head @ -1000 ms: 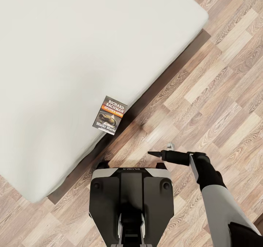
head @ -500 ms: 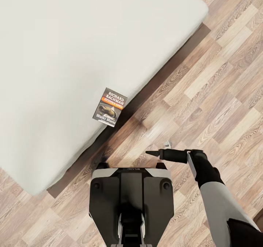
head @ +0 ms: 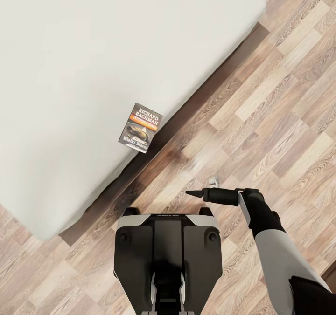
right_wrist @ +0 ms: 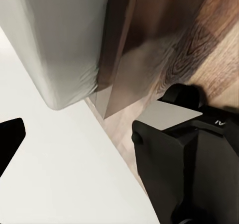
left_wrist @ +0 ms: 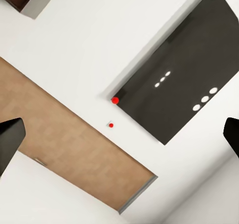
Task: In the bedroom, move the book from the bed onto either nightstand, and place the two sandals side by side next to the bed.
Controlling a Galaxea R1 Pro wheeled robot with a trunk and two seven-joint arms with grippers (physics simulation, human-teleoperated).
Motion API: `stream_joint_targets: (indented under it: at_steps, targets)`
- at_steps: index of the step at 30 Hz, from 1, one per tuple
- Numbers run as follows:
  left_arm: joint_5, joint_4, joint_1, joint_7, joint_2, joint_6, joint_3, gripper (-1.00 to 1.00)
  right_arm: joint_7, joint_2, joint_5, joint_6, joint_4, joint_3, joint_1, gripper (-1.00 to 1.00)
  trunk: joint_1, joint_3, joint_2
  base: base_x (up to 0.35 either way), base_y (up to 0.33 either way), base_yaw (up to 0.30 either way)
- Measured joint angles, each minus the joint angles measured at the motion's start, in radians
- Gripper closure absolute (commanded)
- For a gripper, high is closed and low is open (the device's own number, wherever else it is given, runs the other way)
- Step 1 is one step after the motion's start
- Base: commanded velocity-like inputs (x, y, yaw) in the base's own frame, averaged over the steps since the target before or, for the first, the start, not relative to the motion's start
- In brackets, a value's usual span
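The book, with a dark cover, an orange band and white "Richard Bachman" lettering, lies flat on the bed close to its near edge. My right gripper hovers low over the floor in front of my base, right of and below the book, well apart from it. In the right wrist view one fingertip stands far out at the edge, so the gripper is open and empty; the mattress corner and dark frame lie ahead. My left gripper is open, facing a white wall. The sandals and nightstand are out of view.
Wood-plank floor spreads to the right of the bed. My dark base sits just off the bed's lower corner. A dark panel and a brown door hang on the wall in the left wrist view.
The whole head view has shifted: the bed and book sit a little higher in the picture, so the camera moved. The right arm keeps its pose before the base.
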Motion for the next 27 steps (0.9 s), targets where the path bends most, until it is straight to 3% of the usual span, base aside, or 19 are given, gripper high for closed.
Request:
stream_joint_targets:
  at_steps: [18,27]
  targets:
    - [0.0,0.001,0.002,0.0,0.0,-0.001,0.001,-1.0,-0.001,0.013,0.0,-0.014,0.001,0.005,-0.044,-1.0,0.0,0.0,0.0,-0.137,0.072,0.0]
    - [0.0,0.001,0.002,0.0,0.0,-0.001,0.003,-1.0,-0.01,0.043,-0.003,-0.028,0.002,0.028,-0.085,-1.0,0.0,0.0,0.0,-0.042,0.219,0.0]
